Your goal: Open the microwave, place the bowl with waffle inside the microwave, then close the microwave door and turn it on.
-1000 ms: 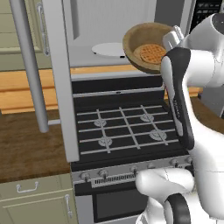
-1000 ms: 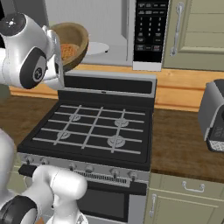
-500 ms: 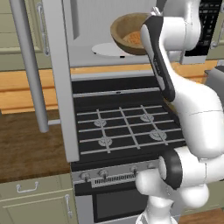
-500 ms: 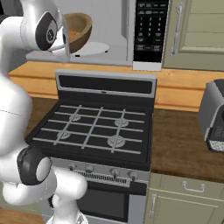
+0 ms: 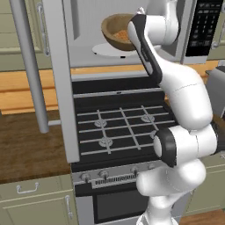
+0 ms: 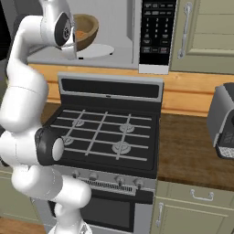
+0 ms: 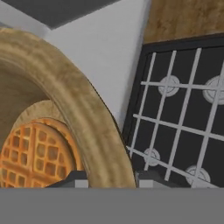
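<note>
Above the stove [image 5: 123,132], the microwave [image 5: 132,30] stands open; the pincer [image 7: 111,177], clamped on the bowl [image 5: 115,31] rim, holds it tilted over the turntable [image 6: 96,50]. That tilt risks spilling the waffle [image 7: 30,153].

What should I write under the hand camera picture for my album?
Gripper pinching the bowl rim, waffle inside, above the stove.

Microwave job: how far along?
Done: microwave door is swung open. In hand: jaws clamp the rim of the bowl, waffle inside, held tilted above the white turntable plate in the microwave. Left: set bowl down, release, close door, press keypad.
</note>
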{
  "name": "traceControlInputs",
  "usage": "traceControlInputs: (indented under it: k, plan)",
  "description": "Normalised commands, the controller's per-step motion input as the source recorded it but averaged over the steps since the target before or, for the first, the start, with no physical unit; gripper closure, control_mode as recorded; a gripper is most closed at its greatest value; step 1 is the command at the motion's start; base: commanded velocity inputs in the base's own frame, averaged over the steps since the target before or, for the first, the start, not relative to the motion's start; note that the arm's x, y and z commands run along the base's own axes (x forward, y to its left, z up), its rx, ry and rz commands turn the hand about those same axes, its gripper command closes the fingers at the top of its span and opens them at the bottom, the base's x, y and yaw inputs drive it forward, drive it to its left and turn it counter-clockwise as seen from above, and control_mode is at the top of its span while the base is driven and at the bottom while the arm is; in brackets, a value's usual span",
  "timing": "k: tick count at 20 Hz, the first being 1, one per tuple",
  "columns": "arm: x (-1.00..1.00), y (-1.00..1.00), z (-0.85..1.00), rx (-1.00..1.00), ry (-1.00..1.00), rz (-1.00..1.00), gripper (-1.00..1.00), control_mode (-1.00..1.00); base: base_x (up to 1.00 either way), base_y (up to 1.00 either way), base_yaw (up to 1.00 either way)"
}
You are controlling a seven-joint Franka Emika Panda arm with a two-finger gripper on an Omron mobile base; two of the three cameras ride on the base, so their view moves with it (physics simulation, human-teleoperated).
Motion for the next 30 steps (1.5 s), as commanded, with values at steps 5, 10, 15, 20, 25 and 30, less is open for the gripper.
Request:
traceControlInputs:
  k: [5, 10, 15, 20, 25, 30]
  plan:
    - [0.73, 0.07, -0.37, 0.08, 0.00, 0.00, 1.00, -1.00, 0.00, 0.00, 0.00]
    - [0.61, 0.02, -0.15, 0.06, 0.00, 0.00, 1.00, -1.00, 0.00, 0.00, 0.00]
    - [0.71, 0.06, -0.01, 0.01, 0.00, 0.00, 1.00, -1.00, 0.00, 0.00, 0.00]
    - [0.67, 0.02, -0.13, 0.00, 0.00, 0.00, 1.00, -1.00, 0.00, 0.00, 0.00]
    - [0.47, 0.00, -0.03, 0.01, 0.00, 0.00, -1.00, -1.00, 0.00, 0.00, 0.00]
    - [0.05, 0.00, 0.00, 0.03, -0.09, 0.00, -1.00, -1.00, 0.00, 0.00, 0.00]
